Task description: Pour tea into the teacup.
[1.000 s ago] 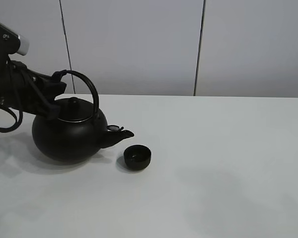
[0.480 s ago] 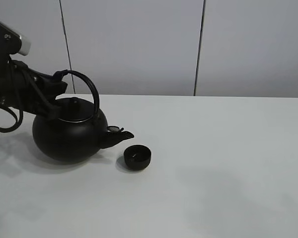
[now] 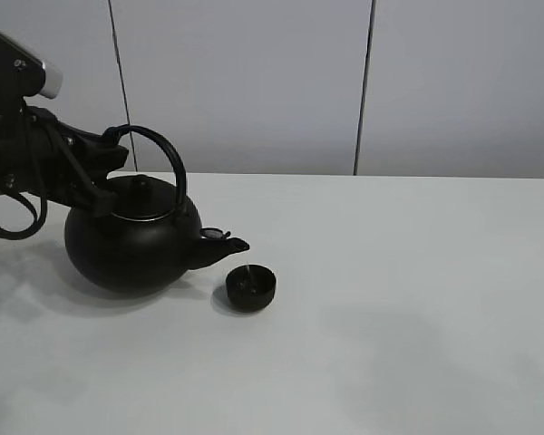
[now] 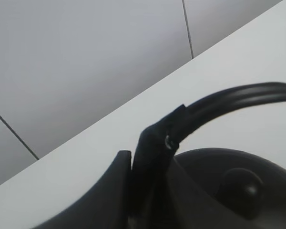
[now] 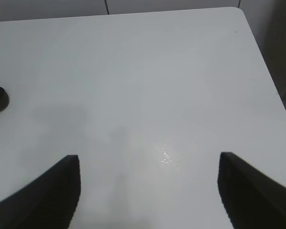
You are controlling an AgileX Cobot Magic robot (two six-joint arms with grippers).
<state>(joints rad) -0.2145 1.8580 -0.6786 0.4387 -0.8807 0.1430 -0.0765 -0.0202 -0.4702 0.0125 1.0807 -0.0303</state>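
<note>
Here the left pincer [image 3: 111, 161] is clamped on the arched handle [image 3: 166, 154] of the black kettle [image 3: 131, 249], near the handle's rear end, at the left of the white counter [image 3: 417, 299]. The kettle's spout [image 3: 225, 246] points toward the small black teacup [image 3: 251, 286], which stands on the counter just beside and below the spout tip, not touching it. The right pincer [image 5: 148, 188] hangs over the counter, jaws standing apart, well away from the teacup.
</note>
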